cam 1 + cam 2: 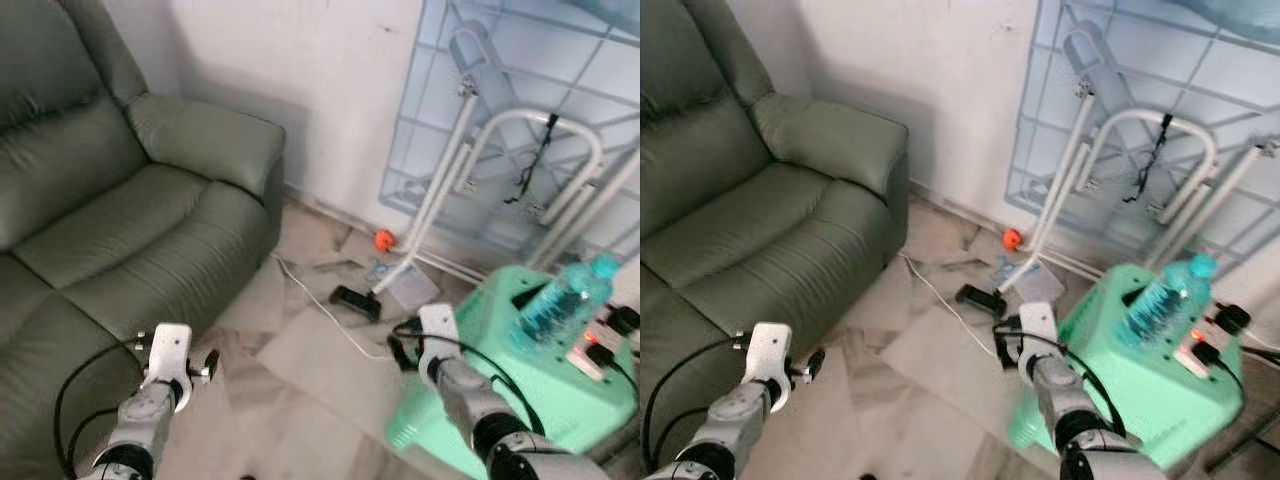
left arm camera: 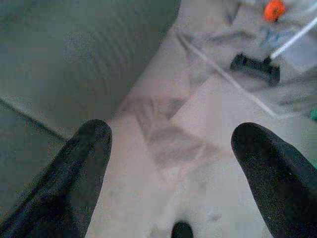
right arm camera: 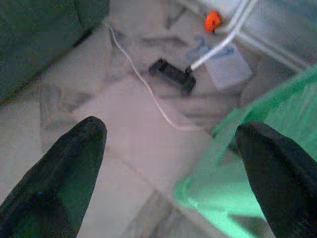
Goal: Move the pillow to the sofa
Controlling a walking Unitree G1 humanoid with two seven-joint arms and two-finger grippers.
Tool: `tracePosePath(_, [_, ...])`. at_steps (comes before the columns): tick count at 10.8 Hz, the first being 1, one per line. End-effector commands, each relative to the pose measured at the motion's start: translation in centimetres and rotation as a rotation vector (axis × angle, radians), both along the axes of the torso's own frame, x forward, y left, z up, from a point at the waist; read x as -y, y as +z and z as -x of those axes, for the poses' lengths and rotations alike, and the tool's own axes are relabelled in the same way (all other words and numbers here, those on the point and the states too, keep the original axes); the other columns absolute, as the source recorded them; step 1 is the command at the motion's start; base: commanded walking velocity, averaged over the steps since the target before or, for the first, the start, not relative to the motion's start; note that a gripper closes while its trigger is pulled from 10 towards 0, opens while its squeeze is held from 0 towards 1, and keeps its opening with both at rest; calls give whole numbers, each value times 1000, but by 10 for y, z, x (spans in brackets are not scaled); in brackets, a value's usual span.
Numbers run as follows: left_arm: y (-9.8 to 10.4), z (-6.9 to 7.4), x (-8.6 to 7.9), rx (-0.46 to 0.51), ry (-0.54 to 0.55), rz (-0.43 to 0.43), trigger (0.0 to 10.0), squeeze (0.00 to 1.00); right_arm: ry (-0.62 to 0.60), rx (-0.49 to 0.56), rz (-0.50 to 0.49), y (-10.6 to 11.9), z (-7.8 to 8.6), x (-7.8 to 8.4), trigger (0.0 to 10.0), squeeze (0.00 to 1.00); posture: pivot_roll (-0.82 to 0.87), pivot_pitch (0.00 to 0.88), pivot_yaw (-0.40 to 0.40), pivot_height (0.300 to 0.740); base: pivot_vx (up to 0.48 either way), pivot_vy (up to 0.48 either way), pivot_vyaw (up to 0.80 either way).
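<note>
Both grippers, left [image 2: 171, 144] and right [image 3: 171, 144], hang low over the tiled floor [image 1: 300, 390] with fingers spread wide and holding nothing. No pillow can be made out, so which arm lies nearer it cannot be judged. Green sofa [image 1: 110, 210] sits to the left, closest to the left arm; a green stool [image 1: 520, 380] with a bottle [image 1: 560, 300] stands just beside the right gripper.

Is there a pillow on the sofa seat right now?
No, the green sofa shows bare seat cushions, with nothing lying on them.
</note>
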State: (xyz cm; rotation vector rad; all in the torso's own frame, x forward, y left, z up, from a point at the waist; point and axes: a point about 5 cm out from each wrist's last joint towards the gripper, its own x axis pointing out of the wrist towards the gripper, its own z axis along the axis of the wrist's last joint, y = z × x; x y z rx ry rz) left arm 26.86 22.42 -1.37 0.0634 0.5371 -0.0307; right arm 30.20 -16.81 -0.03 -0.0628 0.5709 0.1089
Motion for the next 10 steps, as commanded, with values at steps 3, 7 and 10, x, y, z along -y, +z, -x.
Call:
tracePosePath(3, [39, -17, -3, 286, -34, 15, 10000, 0, 23, 257, 59, 34, -19, 9, 10000, 0, -6, 30, -88, 740, 0, 0, 0])
tracePosePath(7, [116, 14, 12, 606, -77, -20, 10000, 0, 7, 566, 52, 91, 13, 10, 10000, 0, -26, 54, -81, 740, 0, 0, 0])
tracePosePath(10, [130, 28, 11, 602, 6, -71, 10000, 0, 25, 567, 127, 104, 28, 6, 10000, 0, -35, 74, -81, 740, 0, 0, 415])
